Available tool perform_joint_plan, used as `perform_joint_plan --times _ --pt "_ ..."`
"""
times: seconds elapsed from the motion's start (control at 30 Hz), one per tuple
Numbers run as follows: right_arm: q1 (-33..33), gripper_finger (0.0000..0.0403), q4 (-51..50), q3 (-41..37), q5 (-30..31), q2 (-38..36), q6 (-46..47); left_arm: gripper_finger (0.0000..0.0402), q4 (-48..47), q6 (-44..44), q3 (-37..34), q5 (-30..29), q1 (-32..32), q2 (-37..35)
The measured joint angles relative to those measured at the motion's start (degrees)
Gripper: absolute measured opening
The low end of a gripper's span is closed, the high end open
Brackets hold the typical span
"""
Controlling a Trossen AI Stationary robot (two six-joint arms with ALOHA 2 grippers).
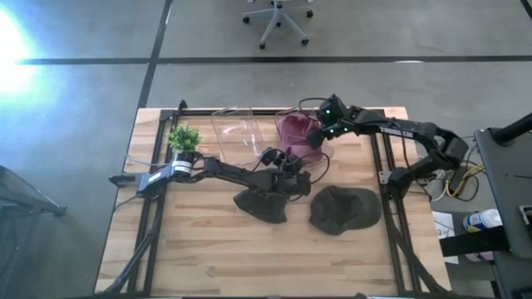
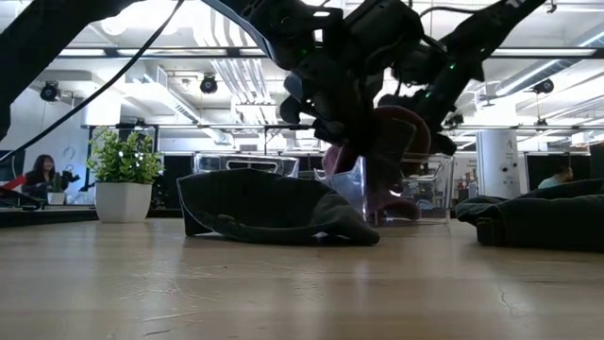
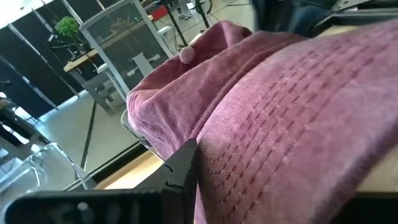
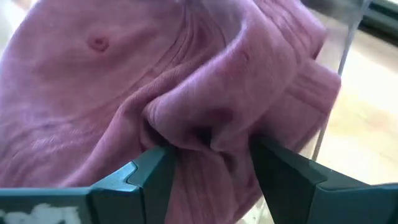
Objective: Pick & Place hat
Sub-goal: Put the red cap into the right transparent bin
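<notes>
Placing step, by the look of it: pink hat [image 1: 296,130] over the clear bin [image 1: 306,148] at twelve o'clock on the table [image 1: 208,257]. Right end effector [image 4: 208,163] clamped on bunched fabric; left end effector [image 1: 287,163] alongside, its grip impossible to tell. Next, probably release and withdraw. Fabric pinch seen only from the right wrist; dark hats [image 1: 344,208] only overhead and low.

maroon hat [image 4: 124,81]: matt stitched cloth | table [image 1: 208,257]: pale wood | bin [image 1: 235,129]: seemingly clear plastic

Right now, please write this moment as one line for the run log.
right gripper: shut on maroon hat over clear bin | left gripper: beside bin, at hat brim | two dark hats: on table
</notes>
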Motion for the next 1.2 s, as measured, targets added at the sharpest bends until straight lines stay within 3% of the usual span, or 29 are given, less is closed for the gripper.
perform_joint_plan --times 0.3,0.5,0.7,0.9,1.2 --pt "-0.1 0.0205 -2.5 2.6 10.9 0.8 -5.4 0.0097 0.0 11.6 1.1 1.4 -1.1 0.1" --pt "-0.4 0.0205 -2.4 2.5 11.3 1.4 -6.4 0.0097 -0.1 15.5 1.7 1.8 -2.7 0.1" --pt "-0.4 0.0205 -2.0 2.4 11.2 3.2 -6.6 0.0097 -6.1 13.4 1.8 2.7 -3.7 -1.6" --pt "-0.5 0.0205 -1.1 2.4 11.7 3.5 -6.5 0.0097 -5.8 15.1 1.8 -6.4 -4.8 -2.8" --pt "-0.5 0.0205 -0.8 2.4 11.2 3.4 -6.9 0.0097 -6.4 13.3 1.8 -4.5 -5.2 -2.8"
